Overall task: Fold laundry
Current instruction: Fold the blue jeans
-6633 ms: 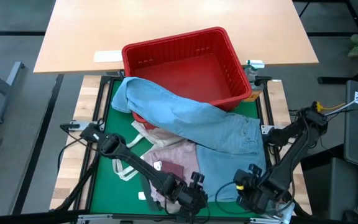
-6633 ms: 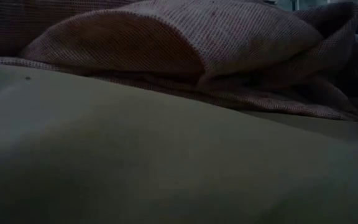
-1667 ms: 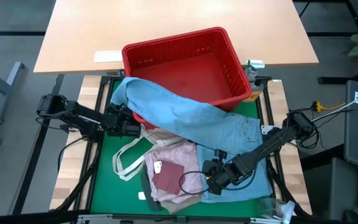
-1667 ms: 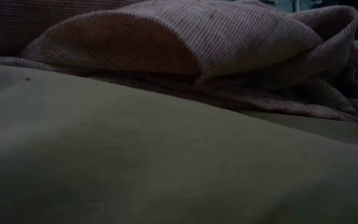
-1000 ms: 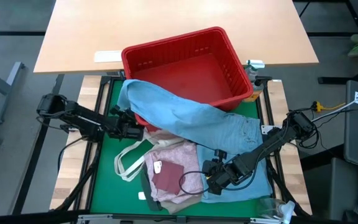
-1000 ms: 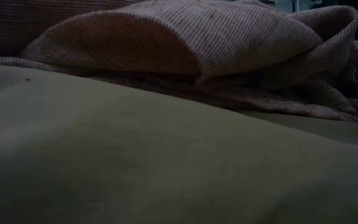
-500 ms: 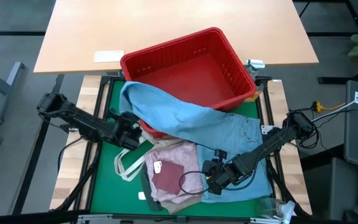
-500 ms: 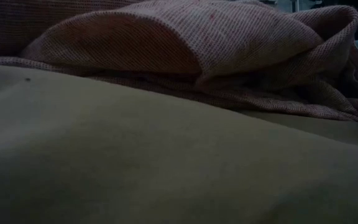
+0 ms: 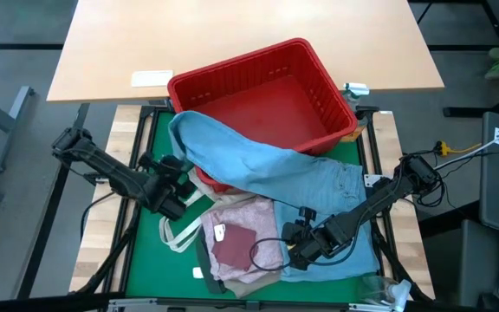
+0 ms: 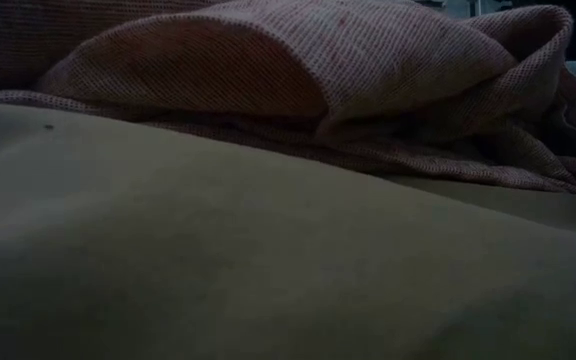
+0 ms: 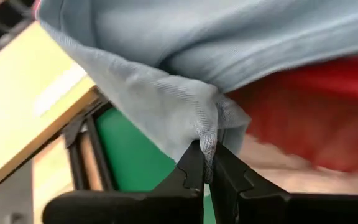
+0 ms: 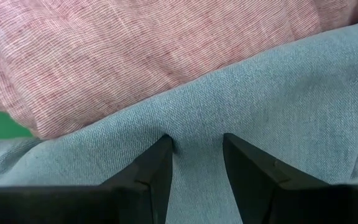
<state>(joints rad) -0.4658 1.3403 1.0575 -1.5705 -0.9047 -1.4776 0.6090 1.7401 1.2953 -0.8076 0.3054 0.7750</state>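
The jeans leg (image 9: 232,154) still lies over the red basket's rim, the left pincer (image 11: 207,167) clamped shut on its hem. The right pincer (image 12: 196,152) hovers part-open above the denim. If the basket gets snagged, it could be tipped.

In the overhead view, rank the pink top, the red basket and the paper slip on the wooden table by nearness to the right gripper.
From the right gripper:
1. Pink top, beside it, toward the left arm.
2. Red basket, at the mat's far edge.
3. Paper slip, far-left on the wooden table.
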